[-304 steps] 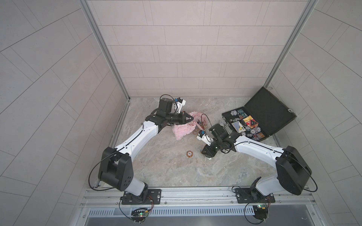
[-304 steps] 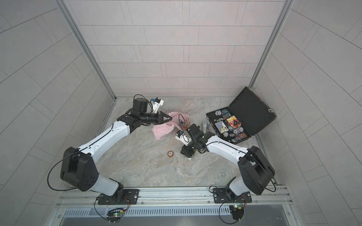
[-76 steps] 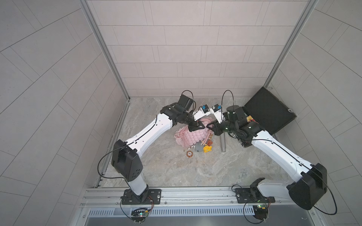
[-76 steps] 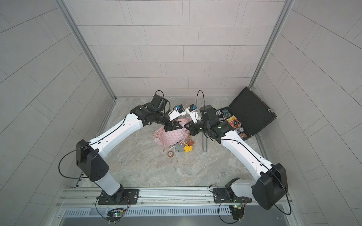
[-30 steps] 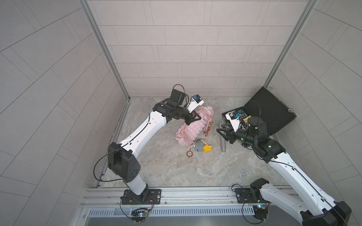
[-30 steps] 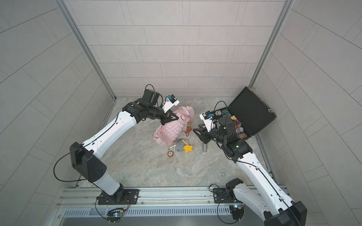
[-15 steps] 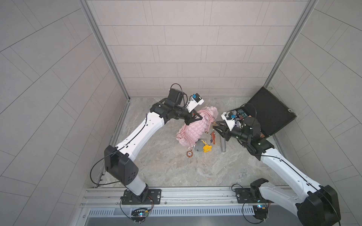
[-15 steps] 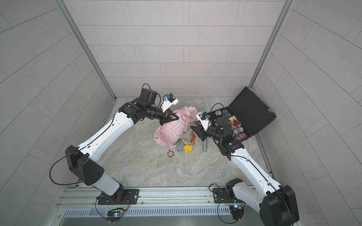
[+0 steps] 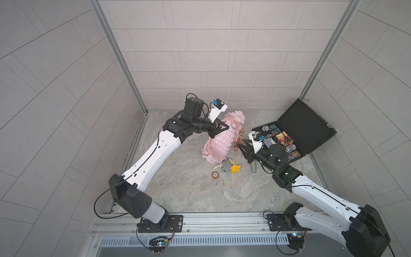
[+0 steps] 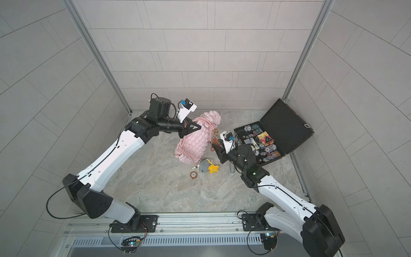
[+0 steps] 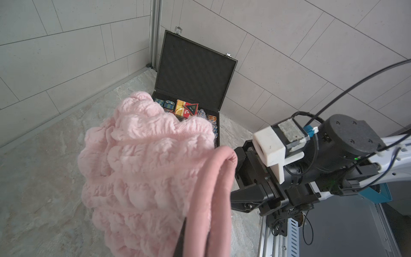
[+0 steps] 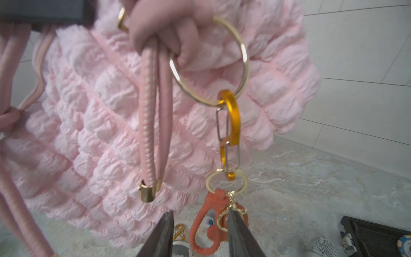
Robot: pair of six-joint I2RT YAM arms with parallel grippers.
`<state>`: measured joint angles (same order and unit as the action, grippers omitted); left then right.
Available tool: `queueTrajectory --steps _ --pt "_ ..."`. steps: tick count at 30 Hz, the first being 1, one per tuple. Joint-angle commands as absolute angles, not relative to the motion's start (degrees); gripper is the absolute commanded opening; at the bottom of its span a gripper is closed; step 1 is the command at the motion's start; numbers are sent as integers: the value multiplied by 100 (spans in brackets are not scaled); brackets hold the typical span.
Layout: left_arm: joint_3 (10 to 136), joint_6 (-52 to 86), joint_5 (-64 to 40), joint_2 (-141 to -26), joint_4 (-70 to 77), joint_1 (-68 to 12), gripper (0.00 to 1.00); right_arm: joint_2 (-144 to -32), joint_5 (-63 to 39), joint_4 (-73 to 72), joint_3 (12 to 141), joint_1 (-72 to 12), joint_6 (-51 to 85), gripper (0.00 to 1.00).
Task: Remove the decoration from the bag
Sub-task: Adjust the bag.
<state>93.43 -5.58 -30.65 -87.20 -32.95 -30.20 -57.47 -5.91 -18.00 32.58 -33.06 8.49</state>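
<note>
Bag (image 9: 219, 142): soft, light; hangs from its strap (image 11: 213, 189), which the left gripper (image 9: 224, 128) pinches.
Decoration (image 12: 213, 200): small red charm, dangling from carabiner (image 12: 233, 120) on ring (image 12: 243, 57); probably swings.
Right gripper (image 12: 200, 214): jaws partly apart, straddling the decoration, not clamped.
Hold: probably the stiff carabiner.

Two matching arms, seen in both top views. Left arm (image 9: 151, 155): white shell links, black joint housings, thin black cable (image 9: 94, 207) looping at lower left of frame. Right arm (image 9: 322, 195): same colours, green light (image 9: 287, 172) on a black joint. White camera block (image 9: 216, 109) with blue plug on each wrist. Left pincer (image 9: 222, 130), right pincer (image 9: 240, 143): black, triangular fingers. Black base plates (image 9: 160, 223), screwed down.
</note>
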Motion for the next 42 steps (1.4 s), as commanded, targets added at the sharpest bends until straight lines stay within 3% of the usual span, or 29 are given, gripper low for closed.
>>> queueTrajectory --steps 1,12,23,28,32,42 --pt "9302 -303 -3047 -8557 -2997 -3075 0 -5791 109 -2278 3364 -3410 1075 38" --pt "9266 -370 -3589 -8424 -2973 -3104 0 -6312 63 -2671 3551 -3389 1106 28" --pt "8988 -498 -3945 -8410 -2951 -3103 0 -6320 -907 -2950 3831 -3329 1092 21" --pt "8967 -566 -3938 -8420 -2956 -3096 0 -6081 -913 -2667 3788 -3263 967 4" --pt "8846 -682 -3901 -8482 -3054 -3022 0 -5615 -882 -2091 3800 -3254 597 0" --pt "8522 -1065 -4173 -8851 -3155 -3150 19 -4761 -1112 -264 4196 -3255 -557 0"
